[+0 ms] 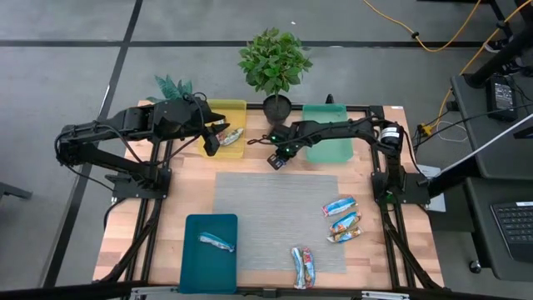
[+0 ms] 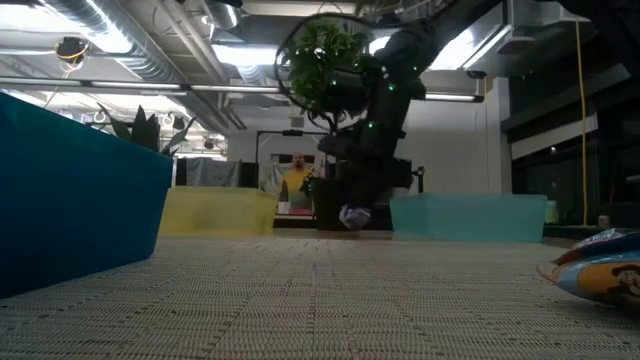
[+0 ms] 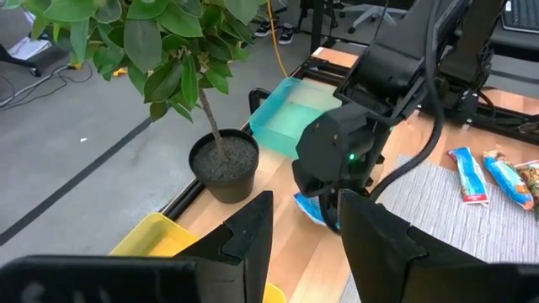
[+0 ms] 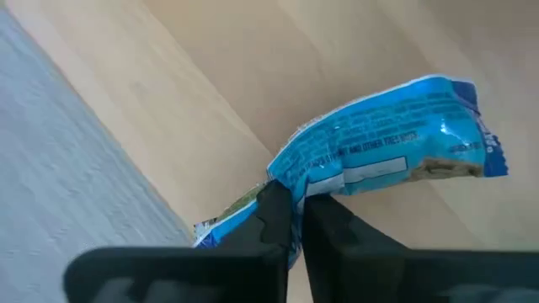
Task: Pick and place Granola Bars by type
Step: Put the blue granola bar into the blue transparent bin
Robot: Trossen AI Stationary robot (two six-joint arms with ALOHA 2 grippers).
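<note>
My right gripper (image 1: 279,160) reaches over the bare wood between the yellow tray (image 1: 237,108) and the pale green tray (image 1: 326,143), shut on a blue granola bar (image 4: 396,143). My left gripper (image 1: 212,142) hovers open high over the yellow tray, where bars lie in the tray. Another bar (image 1: 216,242) lies in the teal tray (image 1: 208,275). Three bars (image 1: 343,221) lie on the grey mat's right side, and two (image 1: 304,267) near its front edge. My right gripper pinches the blue bar's wrapper (image 4: 295,181) between its two fingers, nearer one end than the middle, coming from above. The fingers lie across the bar. The longer part sticks out to one side, and the bar (image 2: 355,216) hangs just over the wood.
A potted plant (image 1: 275,62) stands at the table's far edge between the two far trays, close to my right gripper. A grey mat (image 1: 275,225) covers the table's middle. A smaller plant (image 1: 171,86) sits at the far left corner.
</note>
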